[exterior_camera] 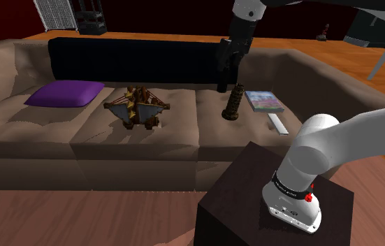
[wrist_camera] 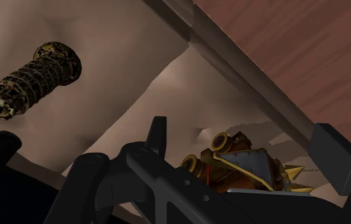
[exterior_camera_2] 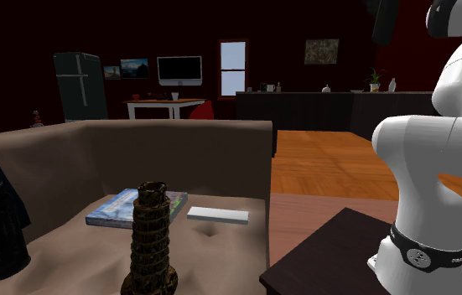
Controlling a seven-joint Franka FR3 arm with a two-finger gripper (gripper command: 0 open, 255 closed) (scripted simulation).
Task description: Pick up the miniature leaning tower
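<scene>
We see the gripper (exterior_camera: 222, 84) hanging over the sofa (exterior_camera: 114, 150) just behind the tower (exterior_camera: 234, 103), apart from it. In the wrist view its fingers (wrist_camera: 157, 135) stand apart, clasping nothing. The tower stands on the seat beside a cushion seam. A book (exterior_camera: 265, 101) lies near it on the shoulder view's right and a ship model (exterior_camera: 138, 108) well apart on the left. Bare seat runs from the tower's base to the front edge.

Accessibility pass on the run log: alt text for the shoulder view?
The black gripper hangs close by the top of the miniature leaning tower, which stands on a beige sofa. In this view a book and a white bar lie right of it, a ship model and purple cushion left.
</scene>
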